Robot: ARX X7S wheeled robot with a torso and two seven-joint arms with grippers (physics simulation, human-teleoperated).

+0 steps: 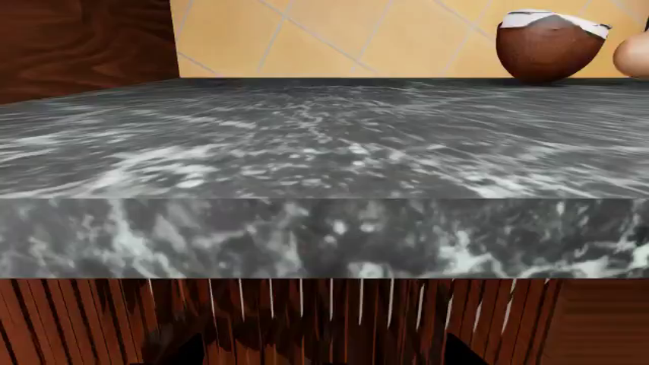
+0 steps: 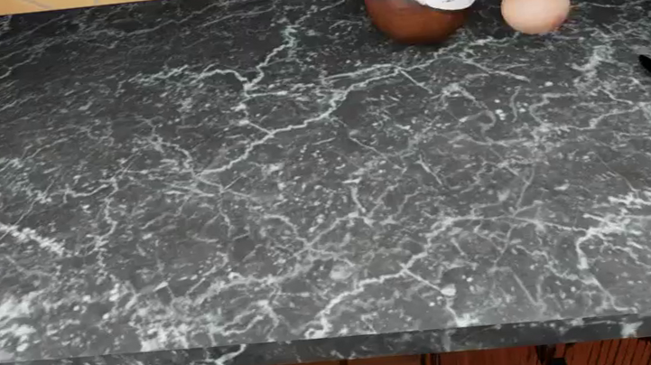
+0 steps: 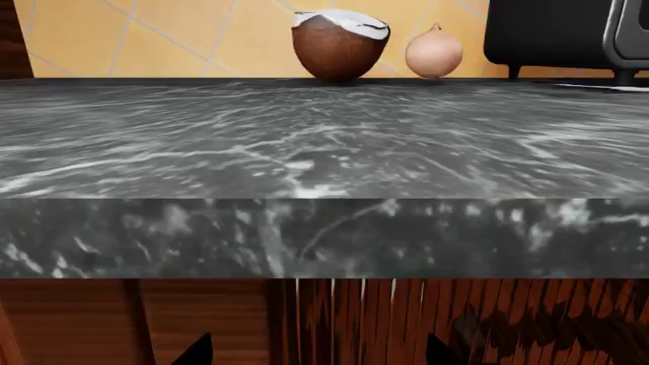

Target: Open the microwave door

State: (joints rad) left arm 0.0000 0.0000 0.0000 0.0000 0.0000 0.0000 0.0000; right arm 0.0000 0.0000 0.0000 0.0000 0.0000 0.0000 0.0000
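Looking for the microwave (image 3: 568, 34): we only get its dark lower body and feet, at the back of the bench (image 3: 324, 144) in the right wrist view, beyond and to the right of the half coconut (image 3: 340, 44) and the onion (image 3: 434, 52). In the head view a black corner at top right is likely the same appliance; too little shows to be sure. Door and handle aren't visible, so we can't call the hinge side or how the handle runs.

Both arms sit low, below the bench's front edge. The right pincer (image 3: 316, 351) shows only two dark fingertips, set apart, nothing between them. The left pincer (image 1: 319, 351) looks the same: tips apart, empty.

Key relation: the target lies up, forward and to the right of both pincers, at the far right rear of the bench. Our right arm looks nearer; the left wrist view sees no microwave at all. We judge the right arm must rise above the bench edge first, then reach forward-right.
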